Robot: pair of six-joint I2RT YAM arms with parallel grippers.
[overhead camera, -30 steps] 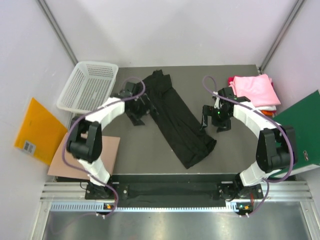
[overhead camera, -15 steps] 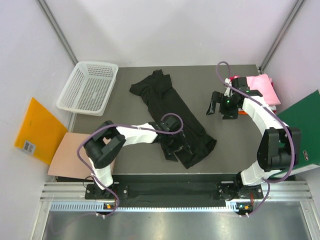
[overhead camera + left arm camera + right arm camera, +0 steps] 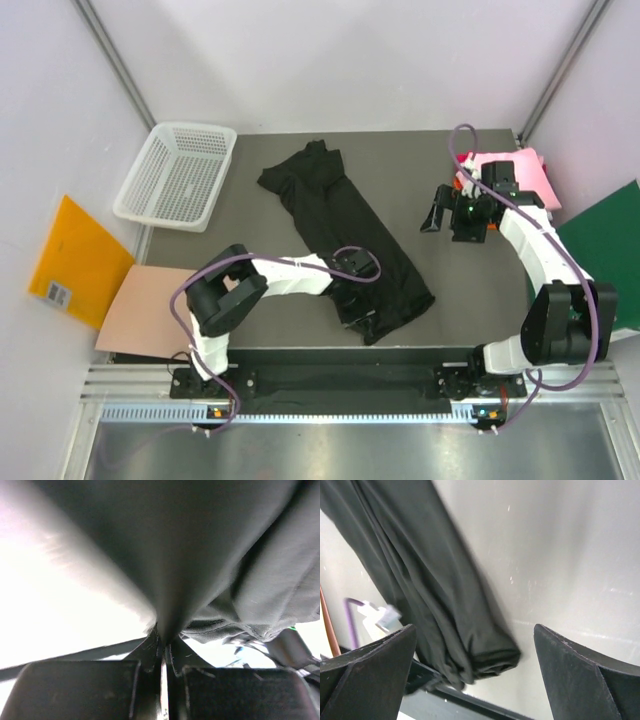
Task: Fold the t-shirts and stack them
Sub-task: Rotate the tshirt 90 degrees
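A black t-shirt (image 3: 345, 225) lies folded into a long strip, running diagonally from the far middle of the table to the near edge. My left gripper (image 3: 362, 312) is at the strip's near end, shut on a fold of the black cloth (image 3: 190, 555); in the left wrist view the left gripper (image 3: 162, 652) has its jaws pinched together on it. My right gripper (image 3: 445, 215) hangs open above the table to the right of the strip, holding nothing. In the right wrist view the right gripper (image 3: 474, 627) looks down on the black t-shirt (image 3: 420, 570). Folded t-shirts, pink on top (image 3: 525, 168), are stacked at the far right.
A white mesh basket (image 3: 175, 175) stands at the far left corner. A green folder (image 3: 600, 250) lies off the table's right side. An orange envelope (image 3: 75, 260) and a brown card (image 3: 150, 315) lie to the left. The near table edge runs just below the left gripper.
My left arm swung from the shirt's middle to its near end and shut on the cloth. My right gripper drew back to the right, toward the pink stack.
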